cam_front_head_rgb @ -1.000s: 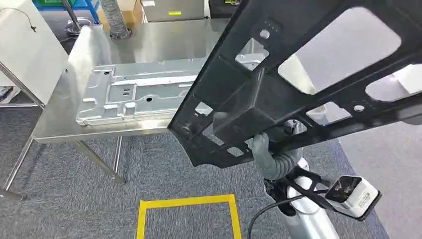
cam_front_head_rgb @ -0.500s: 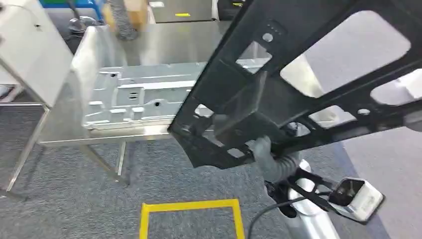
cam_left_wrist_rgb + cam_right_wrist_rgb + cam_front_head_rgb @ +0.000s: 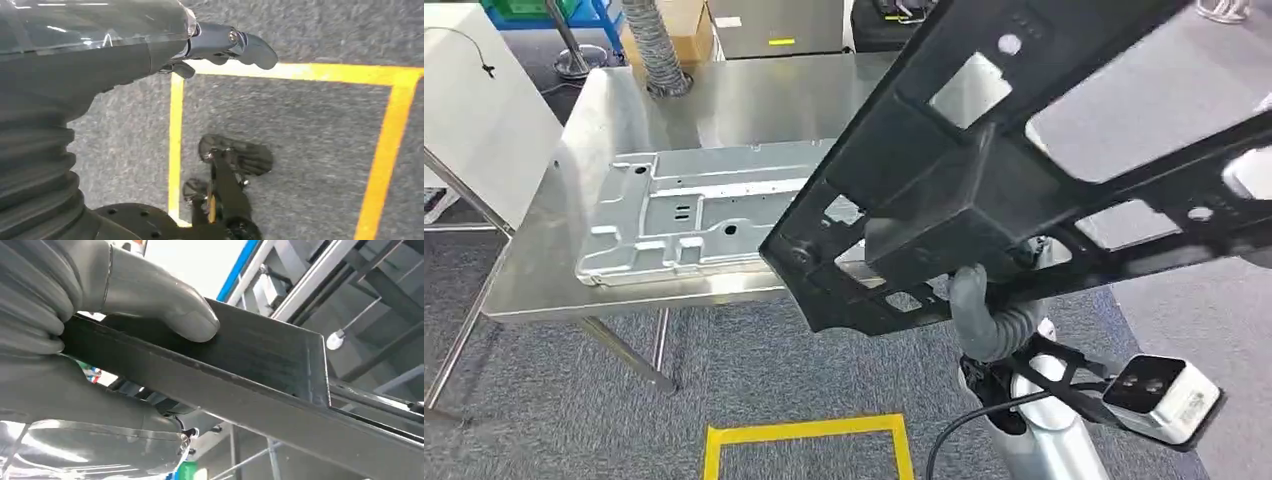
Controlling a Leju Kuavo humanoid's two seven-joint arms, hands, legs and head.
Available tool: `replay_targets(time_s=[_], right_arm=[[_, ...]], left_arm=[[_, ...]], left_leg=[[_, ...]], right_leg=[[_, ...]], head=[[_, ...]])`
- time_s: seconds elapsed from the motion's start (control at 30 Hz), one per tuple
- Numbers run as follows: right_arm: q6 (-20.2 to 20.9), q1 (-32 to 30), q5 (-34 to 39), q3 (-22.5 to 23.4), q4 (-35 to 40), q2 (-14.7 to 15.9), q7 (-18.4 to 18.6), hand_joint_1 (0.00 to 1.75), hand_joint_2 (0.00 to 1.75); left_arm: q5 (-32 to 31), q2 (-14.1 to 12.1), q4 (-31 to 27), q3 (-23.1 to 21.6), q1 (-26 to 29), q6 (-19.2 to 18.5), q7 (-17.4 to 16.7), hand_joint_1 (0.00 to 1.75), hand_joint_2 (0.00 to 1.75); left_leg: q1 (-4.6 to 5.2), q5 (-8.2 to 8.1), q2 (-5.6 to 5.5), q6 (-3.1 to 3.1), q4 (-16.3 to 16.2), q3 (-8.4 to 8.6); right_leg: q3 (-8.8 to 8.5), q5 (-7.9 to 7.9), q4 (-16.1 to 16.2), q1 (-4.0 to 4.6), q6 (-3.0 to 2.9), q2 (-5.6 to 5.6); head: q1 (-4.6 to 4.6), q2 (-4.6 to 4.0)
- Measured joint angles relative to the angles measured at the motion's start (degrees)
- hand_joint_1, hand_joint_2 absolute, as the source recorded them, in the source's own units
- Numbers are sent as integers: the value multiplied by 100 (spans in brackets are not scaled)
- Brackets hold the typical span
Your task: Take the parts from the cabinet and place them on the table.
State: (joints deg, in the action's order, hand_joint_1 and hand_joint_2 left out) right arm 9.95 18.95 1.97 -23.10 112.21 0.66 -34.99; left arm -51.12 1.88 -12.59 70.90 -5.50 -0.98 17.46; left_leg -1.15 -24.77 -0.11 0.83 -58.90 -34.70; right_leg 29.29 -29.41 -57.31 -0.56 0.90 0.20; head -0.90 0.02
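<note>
A large black frame part [image 3: 944, 190] with several cut-outs hangs tilted in front of me, over the near right side of the steel table [image 3: 754, 90]. My right hand [image 3: 972, 290] grips its lower edge from below. In the right wrist view the thumb [image 3: 165, 305] presses on the black frame part [image 3: 260, 390] and the fingers wrap its edge. A silver sheet-metal part [image 3: 694, 215] lies flat on the table, left of the black frame. My left hand [image 3: 215, 44] hangs over the carpet, its fingers out straight and holding nothing.
A yellow tape square [image 3: 804, 435] marks the grey carpet in front of the table. A white panel [image 3: 474, 110] stands at the table's left end. A ribbed hose [image 3: 654, 45] ends over the tabletop, and a cardboard box [image 3: 689, 25] sits beyond the far edge.
The view swayed and settled again. The black frame, still in my right hand, sits a little further right and higher in the picture. The silver part lies as before.
</note>
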Motion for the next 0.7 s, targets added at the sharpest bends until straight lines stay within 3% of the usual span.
replay_targets(time_s=[0.03,0.13,0.2,0.27,0.3,0.33,0.4,0.47,0.5,0.53,0.6,0.63,0.67,0.7], right_arm=[[2,-4,-2,13,13,0,2,175,175],[-2,-11,35,72,28,0,-28,175,175],[11,-12,81,129,44,-2,-98,175,175],[54,-86,144,203,46,0,-188,175,175],[83,-115,172,229,44,0,-214,175,175],[125,-128,203,256,37,2,-249,175,175],[144,-123,262,315,33,2,-297,175,175],[166,-119,289,389,31,2,-310,175,175],[190,-132,301,409,26,6,-319,175,175],[214,-130,308,424,33,7,-324,175,175],[221,-130,317,442,31,7,-332,175,175],[223,-141,321,450,33,4,-339,175,175],[225,-132,326,455,30,7,-354,175,175],[225,-120,332,459,31,4,-367,175,175]], left_arm=[[-11,-6,-2,-4,0,-2,0,0,175],[-44,-24,-2,-37,9,0,-7,0,175],[-46,-44,-2,-48,1,9,-9,0,175],[-39,-55,-2,-48,7,42,-22,0,175],[-37,-59,-2,-48,14,55,-24,0,175],[-28,-68,-2,-46,30,63,-26,0,175],[-11,-70,-2,-46,35,63,-22,0,175],[15,-52,4,-46,47,63,-4,0,175],[20,-44,9,-46,36,63,0,0,175],[24,-46,9,-46,17,63,7,0,175],[39,-65,9,-46,25,66,11,0,175],[53,-98,7,-46,20,66,13,0,175],[59,-90,7,-46,10,63,20,0,175],[61,-87,7,-46,4,61,22,0,175]], left_leg=[[12,-7,-7,-23,5,-17],[6,-76,-38,-148,42,77],[8,-131,-38,-216,46,152],[37,-224,-40,-248,46,242],[55,-270,-47,-256,46,294],[78,-327,-54,-260,46,373],[133,-449,-68,-264,52,557],[140,-570,-71,-270,94,691],[180,-624,-108,-229,101,762],[175,-670,-85,-205,141,755],[178,-588,-78,-151,103,880],[181,-613,-75,-143,-5,839],[179,-571,-59,-116,-296,747],[158,-614,-51,-86,-637,546]], right_leg=[[-10,-4,34,5,18,-4],[-16,-23,-84,-20,100,-11],[318,-169,-688,-26,122,-15],[1046,-518,-1717,-18,135,-16],[1247,-573,-1916,-18,122,-16],[1351,-485,-1873,-7,92,-15],[1206,33,-1155,51,-41,-15],[967,822,-223,181,-282,-14],[967,687,-213,207,-291,42],[925,685,-184,203,-270,40],[812,666,-82,186,-300,52],[690,657,-20,127,-303,53],[592,603,12,134,-324,43],[535,556,20,132,-352,29]], head=[[53,-2],[57,0],[85,0],[88,-2],[87,0],[87,-2],[92,-2],[103,-2],[65,-2],[94,-2],[83,-2],[79,0],[90,-2],[46,0]])
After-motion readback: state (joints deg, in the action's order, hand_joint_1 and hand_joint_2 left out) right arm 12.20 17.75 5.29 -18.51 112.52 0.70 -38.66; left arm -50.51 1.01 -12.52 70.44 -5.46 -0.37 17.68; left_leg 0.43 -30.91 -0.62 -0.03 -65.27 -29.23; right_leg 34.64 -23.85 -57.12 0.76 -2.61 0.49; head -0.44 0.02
